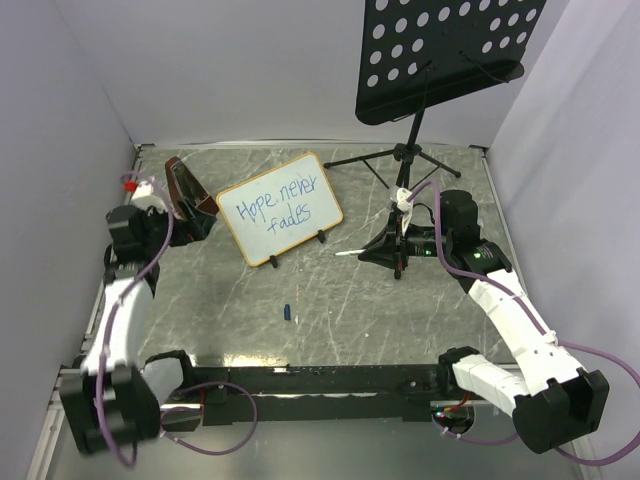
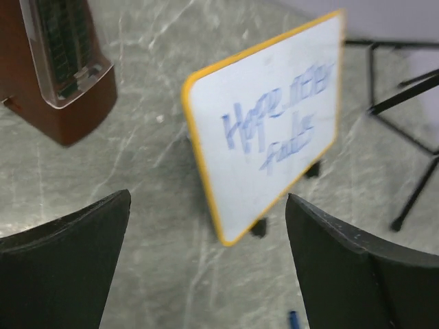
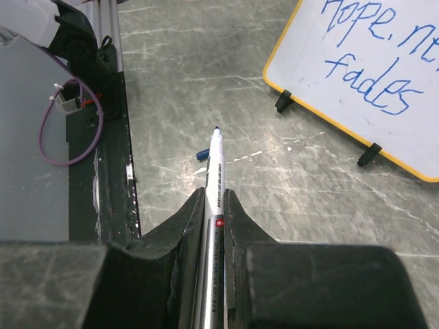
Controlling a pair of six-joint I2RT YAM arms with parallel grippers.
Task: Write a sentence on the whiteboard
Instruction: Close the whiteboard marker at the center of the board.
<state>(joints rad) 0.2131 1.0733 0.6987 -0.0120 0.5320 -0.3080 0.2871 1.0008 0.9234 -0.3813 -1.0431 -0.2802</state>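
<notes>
The whiteboard (image 1: 268, 238), bearing the sentence (image 1: 277, 207) "Hope never fades" in blue, stands far-centre on the table (image 1: 330, 300) between the left gripper (image 2: 207, 199), spread wide and empty, and the right gripper (image 3: 214, 195), clamped on a marker (image 3: 217, 164).

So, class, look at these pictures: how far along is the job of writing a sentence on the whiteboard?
Done: the whiteboard carries the sentence "Hope never fades" in blue, two lines. In hand: the right hand is shut on the marker, tip bare and off the board; the left hand is open, empty. Left: probably only capping; a small blue piece, likely the cap, lies on the table.
</notes>
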